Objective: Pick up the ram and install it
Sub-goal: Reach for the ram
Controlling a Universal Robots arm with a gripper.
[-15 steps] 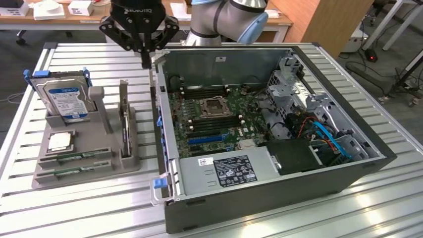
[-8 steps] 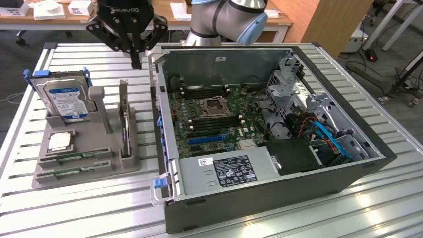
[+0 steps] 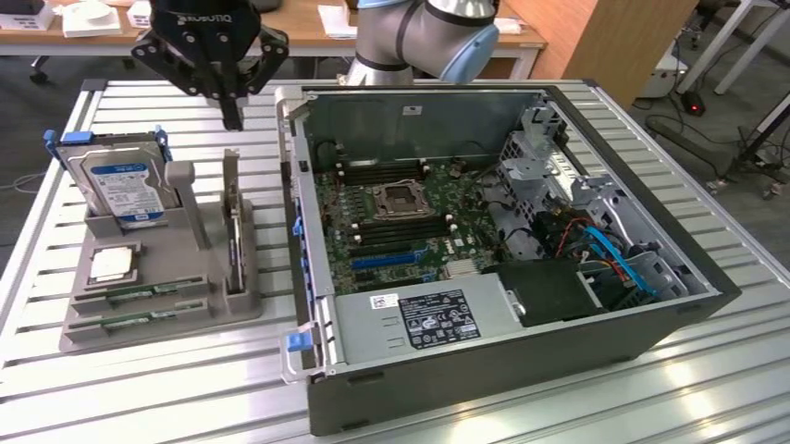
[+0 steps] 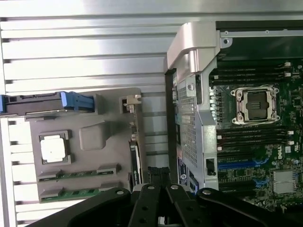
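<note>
Two green ram sticks stand on edge in the front slots of a grey holder (image 3: 173, 314): one ram stick (image 3: 139, 296) (image 4: 75, 176) and a second (image 3: 133, 322) (image 4: 71, 193) just in front of it. A thin board (image 3: 232, 227) (image 4: 135, 163) stands on edge in the holder's slot nearest the case. My gripper (image 3: 232, 120) (image 4: 159, 174) hangs above the far end of that upright board, apart from it, fingers shut with nothing between them. The open computer case (image 3: 494, 370) shows the motherboard's dark memory slots (image 3: 395, 231) (image 4: 253, 135) beside the processor socket (image 3: 401, 197) (image 4: 255, 105).
The holder also carries a silver hard drive with a blue label (image 3: 124, 185) and a square silver processor chip (image 3: 111, 264) (image 4: 53, 149). The case's metal wall (image 3: 296, 213) (image 4: 194, 94) rises right beside the holder. The slatted metal table (image 3: 148, 388) extends in front.
</note>
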